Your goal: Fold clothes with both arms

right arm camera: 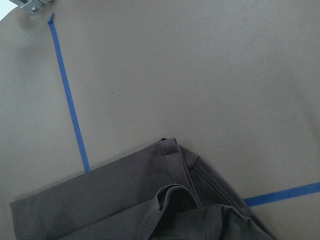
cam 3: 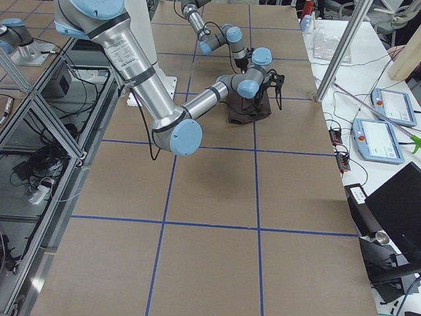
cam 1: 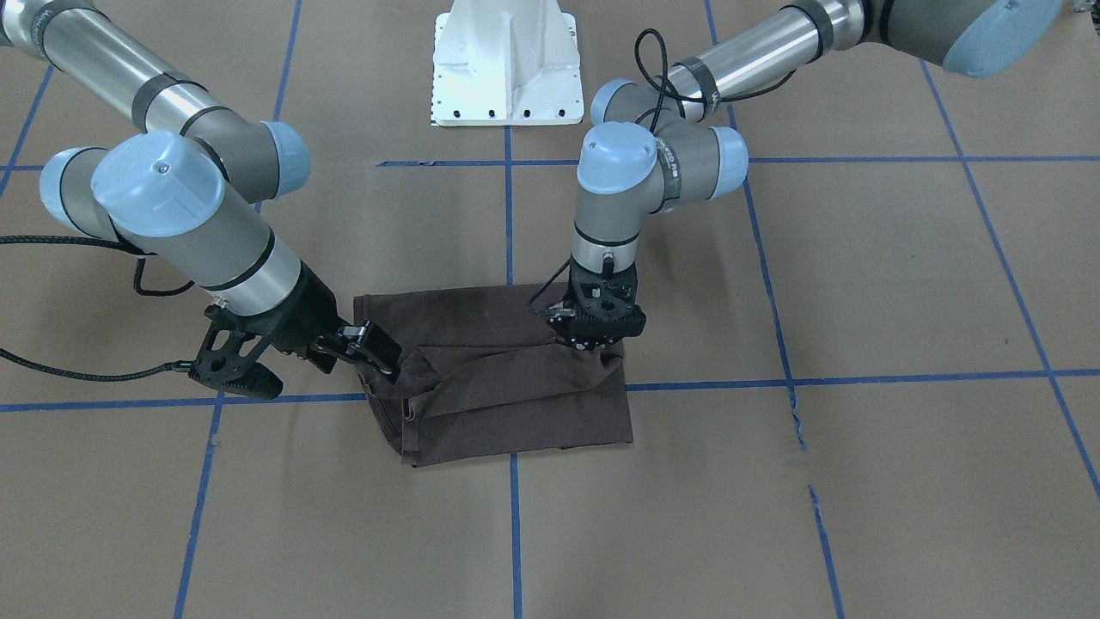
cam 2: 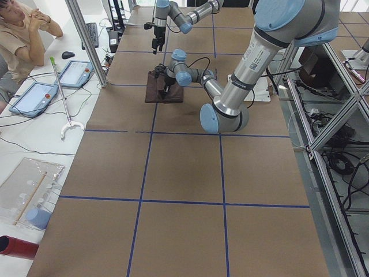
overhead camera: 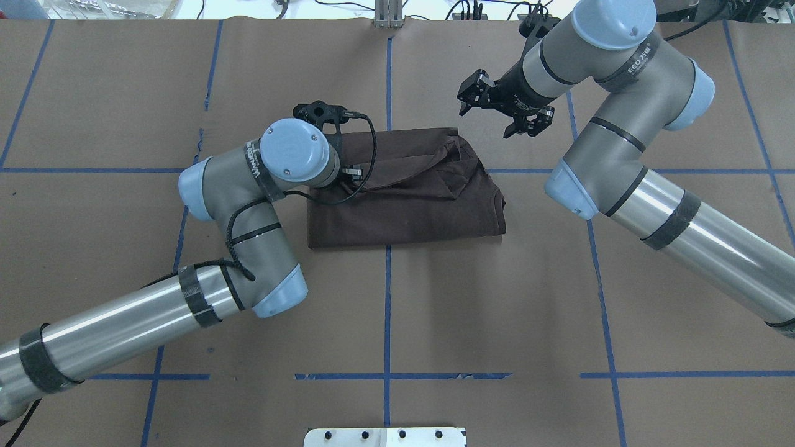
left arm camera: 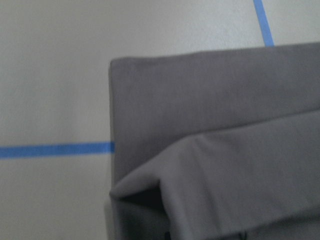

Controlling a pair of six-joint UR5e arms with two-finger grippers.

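Saw a brown-papered table [overhead camera: 435,310] crossed by blue tape lines [overhead camera: 387,298], with the left arm [overhead camera: 248,205] and the right arm [overhead camera: 621,155] both bent in over its middle. Found the dark brown T-shirt [overhead camera: 410,205] lying there as a folded rectangle, a loose upper layer doubled over it and bunched at the corner on the robot's right. Noted the left gripper [cam 1: 593,344] pointing straight down, tips against that layer and grip impossible to judge, and the right gripper [overhead camera: 494,110] hanging near the bunched corner, jaws spread, holding nothing.
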